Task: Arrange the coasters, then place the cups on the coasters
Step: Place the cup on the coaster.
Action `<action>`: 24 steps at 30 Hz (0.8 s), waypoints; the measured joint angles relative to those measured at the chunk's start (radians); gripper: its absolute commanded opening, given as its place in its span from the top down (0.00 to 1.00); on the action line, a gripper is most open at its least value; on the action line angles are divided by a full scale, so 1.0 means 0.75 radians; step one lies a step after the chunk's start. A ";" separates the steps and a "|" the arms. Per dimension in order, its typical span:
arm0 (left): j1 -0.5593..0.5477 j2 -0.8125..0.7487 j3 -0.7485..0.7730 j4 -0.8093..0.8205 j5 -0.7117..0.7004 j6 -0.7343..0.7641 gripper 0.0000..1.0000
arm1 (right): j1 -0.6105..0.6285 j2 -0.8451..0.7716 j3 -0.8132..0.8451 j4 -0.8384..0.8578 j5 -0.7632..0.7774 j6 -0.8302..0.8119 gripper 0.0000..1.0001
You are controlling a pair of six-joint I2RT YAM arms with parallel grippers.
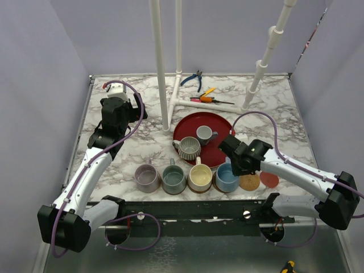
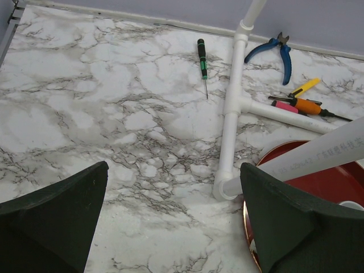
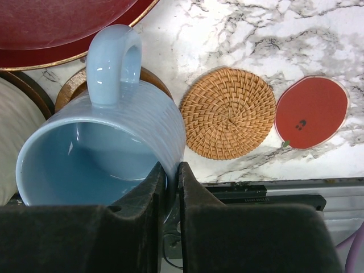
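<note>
Right gripper (image 3: 172, 170): jaws almost closed, one finger inside and one outside the light blue mug (image 3: 85, 153), pinching its right wall at the rim, about a quarter turn from the handle.

Light blue mug: upright, mouth up, long axis vertical. The handle points away from the arm bases, toward the red tray (image 3: 57, 28). The mug sits on a brown coaster (image 3: 68, 91), whose edge shows on both sides of the handle. It is the rightmost of four mugs in a row along the near edge of the table (image 1: 267, 108); to its left stand the cream mug (image 1: 199, 177), the grey-green mug (image 1: 173, 179) and the lavender mug (image 1: 147, 178).

Just right of the light blue mug lies the woven tan coaster (image 3: 228, 114), bare. Beside that lies the reddish coaster (image 3: 311, 112), also bare. The two coasters are close together but not touching.

On the red tray stand the ribbed mug (image 1: 187, 148) and the small pale grey mug (image 1: 205, 135).

Right arm: elbow out at the near right, forearm running left, wrist angled down over the mug.

Left gripper (image 2: 173, 216): jaws fully apart, nothing between them, held above bare marble at the far left of the table. Left arm: elbow at the near left, forearm reaching away along the left side
</note>
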 measured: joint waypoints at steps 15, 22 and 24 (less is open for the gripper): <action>0.000 0.000 0.000 0.000 0.006 0.001 0.01 | 0.002 0.011 0.001 -0.001 0.001 0.006 0.79; 0.000 0.000 0.000 0.000 0.010 0.001 0.01 | 0.002 0.012 0.001 -0.001 0.004 0.010 0.81; 0.000 0.000 0.000 0.000 0.010 0.001 0.01 | 0.002 0.012 0.001 -0.001 0.005 0.011 0.82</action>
